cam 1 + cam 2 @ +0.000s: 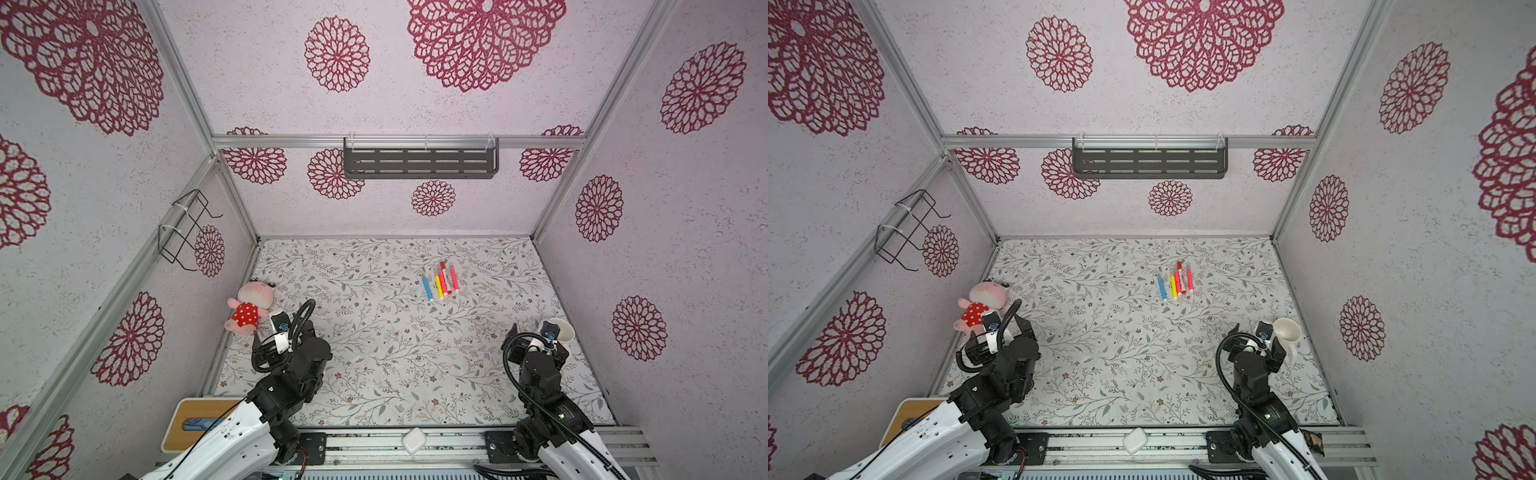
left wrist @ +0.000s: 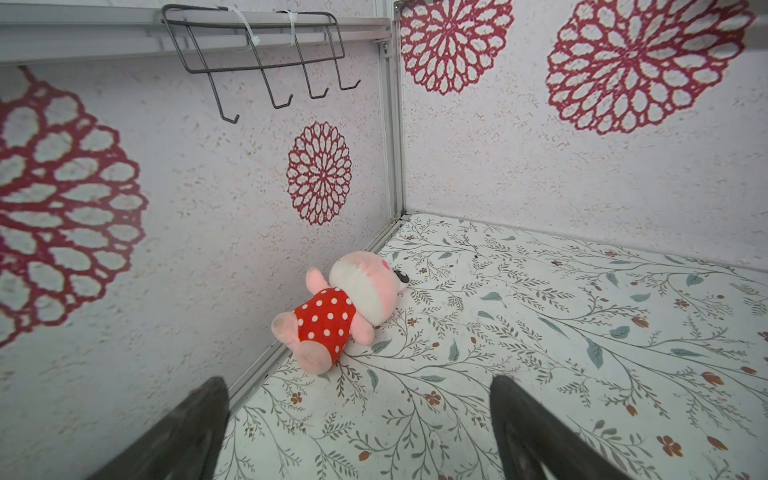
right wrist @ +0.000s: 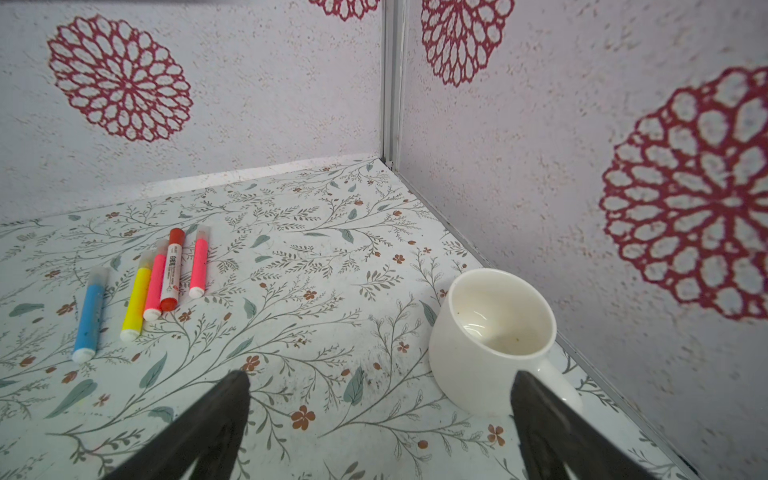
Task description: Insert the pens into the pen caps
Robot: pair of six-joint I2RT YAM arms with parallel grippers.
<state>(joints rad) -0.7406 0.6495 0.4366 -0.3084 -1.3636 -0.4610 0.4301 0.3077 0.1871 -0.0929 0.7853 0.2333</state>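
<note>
Several pens (image 1: 441,282) (image 1: 1176,282) lie side by side at the table's back right. In the right wrist view they are blue (image 3: 89,320), yellow (image 3: 136,299), pink (image 3: 156,282), red (image 3: 171,270) and pink (image 3: 198,266). See-through whitish pen caps (image 3: 99,274) sit on their far ends; the red pen's cap (image 3: 176,236) is red. My left gripper (image 1: 309,328) (image 2: 357,380) is open and empty at the front left, by a plush toy. My right gripper (image 1: 1256,343) (image 3: 380,374) is open and empty at the front right, well short of the pens.
A pink plush toy in a red dotted dress (image 1: 249,309) (image 2: 336,311) lies by the left wall. A white mug (image 1: 1287,332) (image 3: 494,332) stands upright by the right wall, its handle near one right finger. A wire hook rack (image 1: 187,228) and a dark shelf (image 1: 419,160) hang on the walls.
</note>
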